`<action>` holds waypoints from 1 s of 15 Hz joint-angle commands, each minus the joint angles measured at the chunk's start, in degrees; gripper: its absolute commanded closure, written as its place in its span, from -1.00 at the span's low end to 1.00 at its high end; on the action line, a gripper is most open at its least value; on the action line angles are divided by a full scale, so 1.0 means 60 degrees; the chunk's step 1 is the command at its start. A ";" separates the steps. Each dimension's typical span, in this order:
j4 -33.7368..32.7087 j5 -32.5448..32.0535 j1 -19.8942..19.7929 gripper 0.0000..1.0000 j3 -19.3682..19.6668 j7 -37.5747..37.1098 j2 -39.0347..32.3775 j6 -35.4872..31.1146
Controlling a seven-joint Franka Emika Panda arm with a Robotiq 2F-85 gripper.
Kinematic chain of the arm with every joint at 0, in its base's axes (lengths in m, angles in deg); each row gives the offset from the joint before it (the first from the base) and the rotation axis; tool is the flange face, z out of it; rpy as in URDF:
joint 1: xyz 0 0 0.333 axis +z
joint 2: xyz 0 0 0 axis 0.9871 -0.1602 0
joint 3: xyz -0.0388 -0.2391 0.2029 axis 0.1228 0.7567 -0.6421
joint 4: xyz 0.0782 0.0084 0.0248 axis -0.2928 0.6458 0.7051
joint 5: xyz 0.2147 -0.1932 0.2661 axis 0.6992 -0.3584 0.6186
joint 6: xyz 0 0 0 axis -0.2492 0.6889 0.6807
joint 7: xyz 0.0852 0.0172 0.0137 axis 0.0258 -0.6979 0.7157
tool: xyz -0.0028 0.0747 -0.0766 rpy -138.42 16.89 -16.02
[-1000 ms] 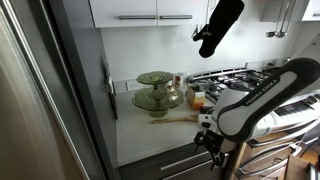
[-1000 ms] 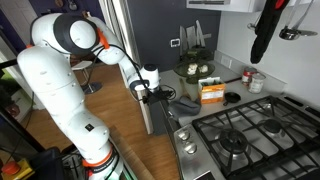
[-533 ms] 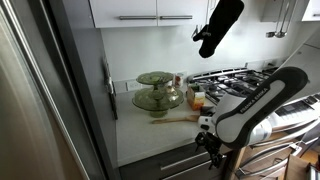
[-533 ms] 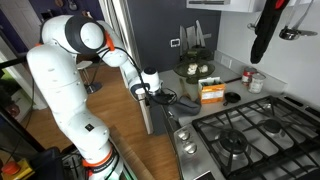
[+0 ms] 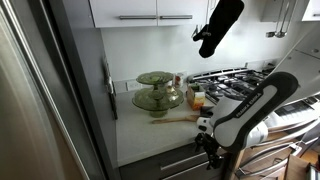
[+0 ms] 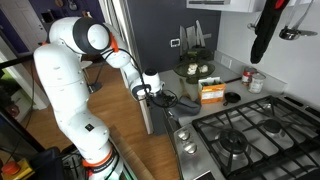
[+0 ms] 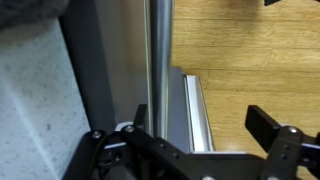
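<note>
Hovering at the front edge of the counter (image 5: 150,130), the gripper (image 5: 212,148) points down along the cabinet face, below the worktop. Its fingers stand apart and grip nothing. In the wrist view the gripper (image 7: 194,112) straddles a steel handle (image 7: 197,92): the bar lies between the two black fingers (image 7: 138,112), nearer the left one, and I cannot tell whether either finger touches it. A tall steel strip (image 7: 158,45) runs just left of the handle, with the speckled counter (image 7: 35,90) further left and the wood floor (image 7: 250,40) to the right.

In an exterior view the gripper (image 6: 152,90) hangs at the near corner of the cabinet run. The stove (image 6: 240,135) and a glass stand (image 5: 157,90) sit well apart from it.

The risks, as I judge them:
- The handle is off-centre. A squeeze from here could land the left finger first, so the bar twists or slips out.
- The left finger is close to the strip, so drifting right could scrape or jam it there.
- Pulling at an angle could drag the fingers off the smooth steel.
</note>
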 commanded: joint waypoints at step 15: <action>-0.0045 -0.3203 -0.1573 -1.00 -0.0944 -0.2623 0.0289 0.2205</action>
